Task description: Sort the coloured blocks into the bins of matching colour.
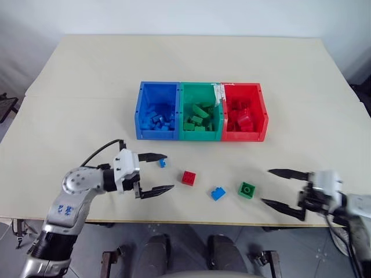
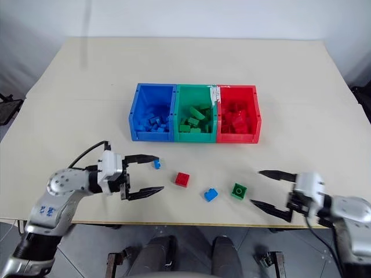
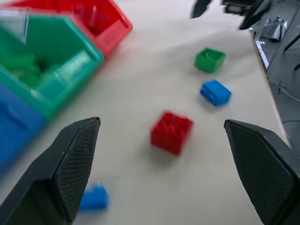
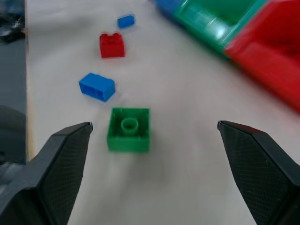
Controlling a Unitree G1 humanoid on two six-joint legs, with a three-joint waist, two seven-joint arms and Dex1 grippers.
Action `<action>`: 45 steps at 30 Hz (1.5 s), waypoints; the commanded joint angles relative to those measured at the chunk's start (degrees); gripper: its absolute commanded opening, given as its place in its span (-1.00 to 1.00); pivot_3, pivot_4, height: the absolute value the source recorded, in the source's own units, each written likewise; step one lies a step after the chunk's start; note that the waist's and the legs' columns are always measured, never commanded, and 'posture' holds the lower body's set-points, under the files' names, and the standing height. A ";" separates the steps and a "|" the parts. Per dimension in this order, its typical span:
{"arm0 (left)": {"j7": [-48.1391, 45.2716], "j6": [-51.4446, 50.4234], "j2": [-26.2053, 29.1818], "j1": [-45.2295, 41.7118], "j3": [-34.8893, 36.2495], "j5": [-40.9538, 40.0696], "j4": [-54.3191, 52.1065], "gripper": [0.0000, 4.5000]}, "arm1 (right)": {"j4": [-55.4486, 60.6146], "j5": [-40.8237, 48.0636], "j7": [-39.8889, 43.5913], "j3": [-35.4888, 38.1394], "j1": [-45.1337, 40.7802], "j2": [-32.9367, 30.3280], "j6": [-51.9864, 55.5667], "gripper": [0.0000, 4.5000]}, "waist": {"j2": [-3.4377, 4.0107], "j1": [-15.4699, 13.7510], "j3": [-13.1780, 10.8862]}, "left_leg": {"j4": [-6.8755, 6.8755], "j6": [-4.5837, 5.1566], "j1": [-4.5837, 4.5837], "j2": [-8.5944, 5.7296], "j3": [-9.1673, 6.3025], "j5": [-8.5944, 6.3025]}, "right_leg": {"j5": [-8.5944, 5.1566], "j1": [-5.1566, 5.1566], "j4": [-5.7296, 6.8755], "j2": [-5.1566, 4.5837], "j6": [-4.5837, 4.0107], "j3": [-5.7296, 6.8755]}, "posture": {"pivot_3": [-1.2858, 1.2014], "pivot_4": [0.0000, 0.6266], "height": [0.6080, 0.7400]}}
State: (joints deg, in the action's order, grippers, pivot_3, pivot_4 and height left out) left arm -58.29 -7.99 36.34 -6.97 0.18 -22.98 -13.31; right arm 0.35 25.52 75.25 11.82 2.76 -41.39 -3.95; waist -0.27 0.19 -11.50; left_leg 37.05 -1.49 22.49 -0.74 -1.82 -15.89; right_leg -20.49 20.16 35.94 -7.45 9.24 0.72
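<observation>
Three joined bins stand mid-table: blue bin, green bin with a white label, red bin, each holding several blocks of its colour. Loose on the table nearer me lie a small blue block, a red block, a larger blue block and a green block. My left gripper is open, hovering low with the small blue block by its upper fingertip. My right gripper is open at the front right, facing the green block, apart from it.
The bins sit around the centre of a beige table. The table's front edge runs just under both grippers. A black cable loops off my left wrist.
</observation>
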 commanded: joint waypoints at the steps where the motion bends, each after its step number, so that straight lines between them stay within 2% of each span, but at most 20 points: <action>1: 0.16 -0.62 1.62 2.98 3.40 -2.21 -4.76 1.00 | -1.68 -2.44 -0.82 -4.36 -2.92 0.64 1.83 0.99 | 0.00 -0.68 0.00 | 0.01 0.00 0.03 -0.04 0.00 0.00 | 0.00 -0.02 0.01 -0.02 0.00 0.05 | 0.03 -0.52 1.00; 3: 0.35 -1.62 2.45 5.07 4.49 -2.82 -6.79 1.00 | -4.19 -4.20 -1.64 -6.43 -5.29 0.96 1.72 0.99 | 0.00 -0.91 0.00 | 0.01 0.04 0.03 -0.01 -0.02 -0.02 | 0.00 -0.06 -0.06 -0.04 0.00 0.04 | 0.03 -0.52 1.00; 5: 1.03 -1.97 2.49 5.70 4.78 -2.83 -7.79 1.00 | -6.42 -5.39 -0.74 -7.48 -6.12 0.60 -0.34 0.81 | 0.00 -1.37 0.00 | 0.03 0.08 0.02 -0.01 -0.04 -0.05 | 0.00 -0.10 -0.08 -0.10 0.00 0.03 | 0.03 -0.52 1.00; 7: 1.61 -2.11 2.50 5.90 4.85 -2.66 -8.33 1.00 | -8.40 -6.01 0.50 -8.12 -6.63 0.57 -3.16 0.58 | -0.01 -1.50 0.00 | 0.04 0.09 0.01 -0.05 -0.01 -0.05 | 0.00 -0.15 -0.09 -0.10 0.00 0.05 | 0.03 -0.52 1.00; 13: 3.84 -1.45 1.98 5.92 5.37 -1.93 -8.32 1.00 | -10.92 -3.36 -0.14 -6.30 -7.66 2.60 -5.86 -0.34 | 0.00 -1.34 0.00 | -0.01 0.04 -0.22 -0.03 0.00 -0.09 | 0.00 -0.45 -0.27 -0.01 0.00 0.15 | 0.03 -0.52 1.00; 17: 6.28 -0.76 1.28 6.21 6.36 -1.29 -7.36 1.00 | -4.54 1.48 -4.60 -4.96 -12.98 4.86 -0.25 -0.33 | 0.01 -0.67 -0.01 | 0.00 0.04 -0.22 -0.01 0.01 -0.09 | 0.00 -0.44 -0.26 -0.02 0.00 0.14 | 0.03 -0.52 1.00; 21: 9.15 -0.27 0.77 7.17 6.79 1.01 -6.30 1.00 | -2.76 0.64 -14.21 -6.52 -22.82 9.01 7.17 -0.33 | 0.01 0.30 0.00 | -0.01 -0.04 -0.30 0.09 -0.23 -0.12 | 0.00 -0.41 -0.20 0.05 0.00 0.12 | 0.03 -0.52 1.00; 24: 11.22 -0.29 -0.60 7.87 7.08 1.28 -6.74 1.00 | -7.02 -5.83 -22.32 -9.80 -32.32 12.29 10.53 -0.33 | 0.01 0.09 0.00 | -0.02 -0.09 -0.27 0.11 -0.41 -0.16 | -0.01 -0.31 -0.14 0.08 -0.03 0.12 | 0.03 -0.52 1.00; 27: 12.31 -0.48 -1.46 8.74 6.77 1.37 -7.92 1.00 | -15.03 -9.30 -26.66 -11.33 -41.62 17.47 6.82 -0.33 | 0.01 0.17 0.00 | -0.01 -0.09 -0.06 0.08 -0.37 -0.16 | -0.01 -0.01 -0.04 0.06 -0.04 0.08 | 0.03 -0.52 1.00; 31: 13.20 -0.52 -1.75 9.05 6.97 1.63 -8.65 1.00 | -23.19 -13.56 -32.09 -12.54 -49.24 21.61 5.44 -0.33 | 0.01 -0.01 0.00 | 0.03 -0.08 0.36 0.05 -0.36 -0.14 | -0.02 0.48 0.13 0.05 -0.06 0.06 | 0.03 -0.52 1.00; 38: 13.70 -0.76 -1.61 8.77 6.67 1.30 -9.49 1.00 | -21.73 -13.51 -29.46 -13.06 -48.53 21.09 6.10 0.75 | 0.01 0.17 0.00 | 0.05 -0.04 0.70 -0.13 -0.50 -0.14 | -0.01 0.73 0.45 -0.06 -0.08 0.18 | 0.03 -0.52 1.00; 40: 13.20 -0.88 -1.51 8.10 6.21 0.92 -9.51 1.00 | -19.31 -12.51 -28.47 -12.09 -46.80 19.70 6.69 0.98 | 0.01 0.13 0.00 | 0.04 -0.05 0.70 -0.12 -0.49 -0.14 | -0.01 0.74 0.45 -0.05 -0.08 0.22 | 0.03 -0.52 1.00; 45: 9.28 -1.76 -0.96 3.77 2.97 -0.22 -8.49 1.00 | -5.52 -3.75 -17.48 -7.04 -32.05 11.78 6.73 0.98 | 0.00 -0.34 0.00 | 0.09 -0.02 0.73 -0.17 -0.50 -0.14 | -0.01 0.56 0.36 -0.07 -0.08 0.35 | 0.03 -0.52 1.00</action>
State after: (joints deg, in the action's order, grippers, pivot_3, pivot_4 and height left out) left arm -47.29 -9.97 34.94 -2.08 4.23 -22.32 -20.18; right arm -10.80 17.69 53.38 1.42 -32.44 -27.32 3.80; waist -0.27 -0.15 -11.50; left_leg 37.14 -1.48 23.21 -0.92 -2.31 -16.04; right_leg -20.50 20.67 36.23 -7.53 9.17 1.10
